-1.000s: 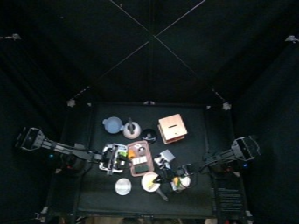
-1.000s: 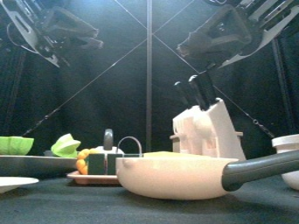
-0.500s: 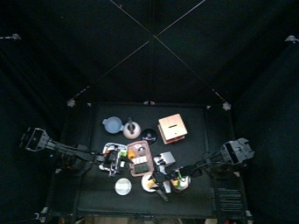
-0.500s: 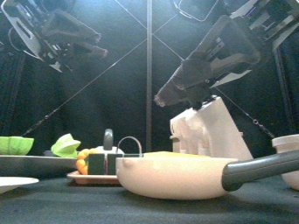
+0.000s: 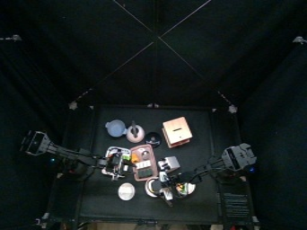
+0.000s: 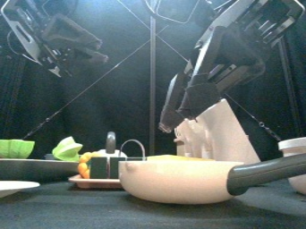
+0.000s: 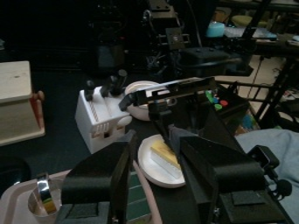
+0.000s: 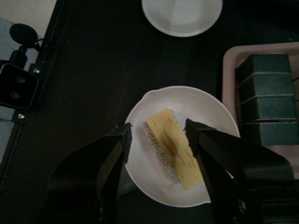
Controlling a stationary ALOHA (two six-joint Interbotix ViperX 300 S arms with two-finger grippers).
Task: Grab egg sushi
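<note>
**Right gripper poised open over the egg sushi**

The yellow, oblong egg sushi (image 8: 174,145) lies in a small round cream-coloured pan (image 8: 216,114) near the front of the black desk (image 5: 204,126), and the right gripper (image 8: 163,144) hangs directly above it, pointing down at a slant. Its two black jaws stand wide apart with one on each long side of the piece, empty, and that alignment looks deliberate: closing across the narrow width would give the firmest pinch on a soft, slippery block. Whether the tips have reached pan level cannot be told from the wrist view.

The left gripper (image 7: 152,166) is also spread open and holds nothing. It hovers back from the same pan, its wrist camera looking across the sushi at the right arm (probably parked there to keep out of the way rather than to help).

Around the pan sit things that explain the slanted approach. A pinkish tray of dark green blocks (image 8: 267,96) lies just beside the pan, an empty white dish (image 8: 183,13) lies near it, and a white knife block with black handles (image 7: 103,109) stands close by. In the front view the cream-coloured pan with its dark handle (image 6: 180,179) fills the foreground, holding the egg sushi itself. A descent from above avoids knocking these neighbours.

My reading is that the grasp has not yet been made; the jaws need to close gently.
</note>
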